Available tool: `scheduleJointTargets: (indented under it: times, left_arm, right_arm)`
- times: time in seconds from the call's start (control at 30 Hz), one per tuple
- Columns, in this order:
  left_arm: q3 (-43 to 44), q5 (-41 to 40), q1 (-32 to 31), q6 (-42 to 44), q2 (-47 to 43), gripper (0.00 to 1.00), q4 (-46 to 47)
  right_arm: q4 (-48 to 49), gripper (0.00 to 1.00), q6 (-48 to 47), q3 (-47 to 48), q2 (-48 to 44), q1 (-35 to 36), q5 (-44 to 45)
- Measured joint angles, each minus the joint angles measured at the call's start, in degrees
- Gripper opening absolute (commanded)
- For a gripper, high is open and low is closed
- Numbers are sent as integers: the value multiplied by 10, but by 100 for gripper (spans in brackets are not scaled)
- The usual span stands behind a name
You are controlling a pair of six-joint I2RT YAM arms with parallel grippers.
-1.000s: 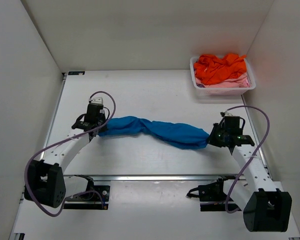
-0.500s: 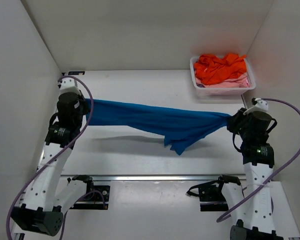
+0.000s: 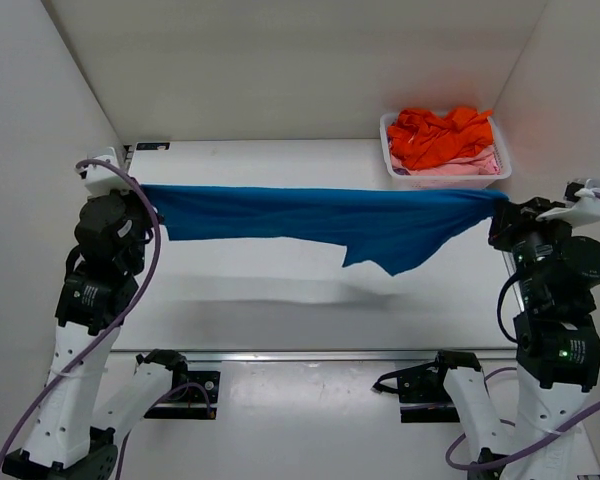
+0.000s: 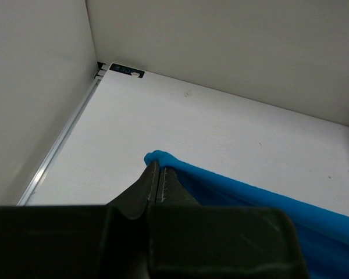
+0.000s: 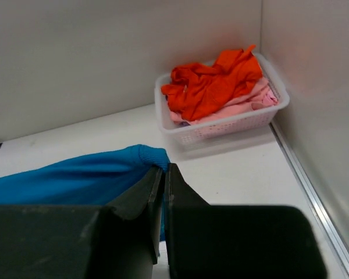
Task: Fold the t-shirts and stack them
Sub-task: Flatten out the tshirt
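The bright blue t-shirt (image 3: 310, 222) hangs stretched in the air between my two arms, well above the table, with a flap drooping right of centre. My left gripper (image 3: 144, 192) is shut on its left end, seen as a blue fold (image 4: 163, 158) at the fingertips in the left wrist view. My right gripper (image 3: 497, 204) is shut on its right end (image 5: 145, 156). An orange t-shirt (image 3: 437, 135) lies crumpled on top of a pale pink one (image 3: 462, 166) in the basket at the back right; both show in the right wrist view (image 5: 212, 84).
The white lattice basket (image 3: 404, 178) stands at the table's back right corner, against the right wall (image 5: 232, 125). White walls enclose the table on the left, back and right. A metal rail runs along the table's near edge (image 3: 310, 354).
Both arms have risen and spread apart, lifting the blue t-shirt off the table and pulling it from a twisted bundle into a taut, stretched span.
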Motion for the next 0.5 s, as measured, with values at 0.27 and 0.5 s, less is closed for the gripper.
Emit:
scheduleJointTargets:
  times: [0.27, 0.5]
  left_arm:
    - [-64, 4, 14, 2, 8, 0, 21]
    - [-132, 102, 54, -8, 224, 31, 52]
  right_arm:
    - [22, 0, 1, -59, 76, -8, -97]
    - [39, 35, 5, -115, 307, 30, -108]
